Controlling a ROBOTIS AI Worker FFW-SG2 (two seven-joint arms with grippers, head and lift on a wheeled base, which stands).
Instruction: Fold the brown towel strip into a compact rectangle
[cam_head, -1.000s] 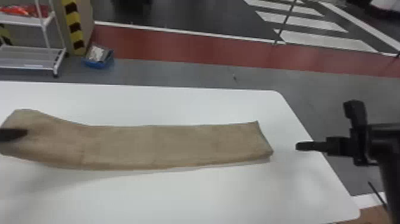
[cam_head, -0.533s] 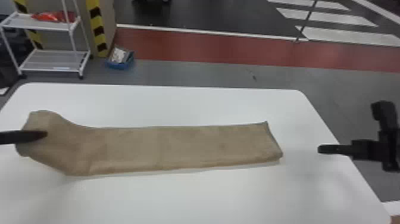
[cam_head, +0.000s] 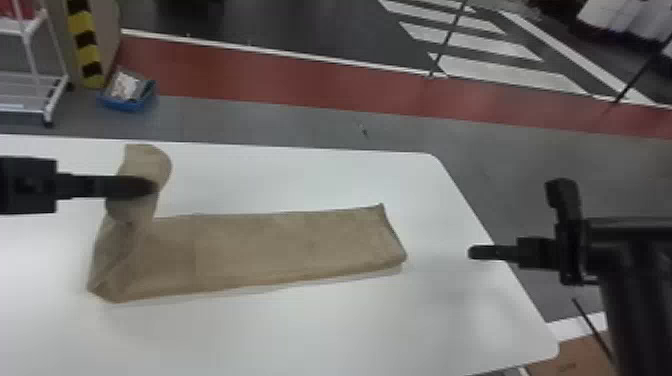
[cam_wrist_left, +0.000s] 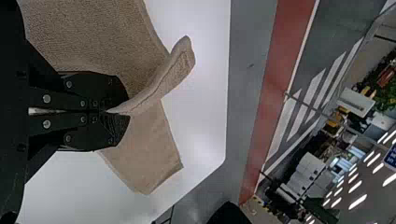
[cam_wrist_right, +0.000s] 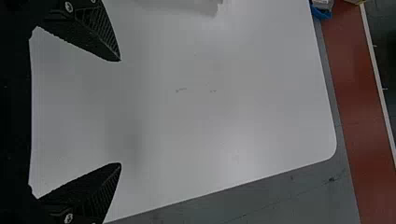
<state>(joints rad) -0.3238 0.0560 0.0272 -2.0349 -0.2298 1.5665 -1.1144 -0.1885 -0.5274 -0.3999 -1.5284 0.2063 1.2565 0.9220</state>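
Left pincer (cam_head: 153, 187): at the head view's left, clenched on the towel's end, presumably to bring it rightward for a fold.
Towel (cam_head: 280, 245): lay left of centre, its left end lifted and curled, the rest long and flat on the counter (cam_head: 300, 340), whose support probably steadied it against the pull.
Right pincer (cam_head: 472, 252): hung at right, beyond the towel's right end, released and empty, seemingly kept apart to give the fold room.

one towel strip (cam_head: 280, 245), one table (cam_head: 310, 330), one blue bin (cam_head: 125, 104), one left gripper (cam_head: 150, 187), one right gripper (cam_head: 475, 252)
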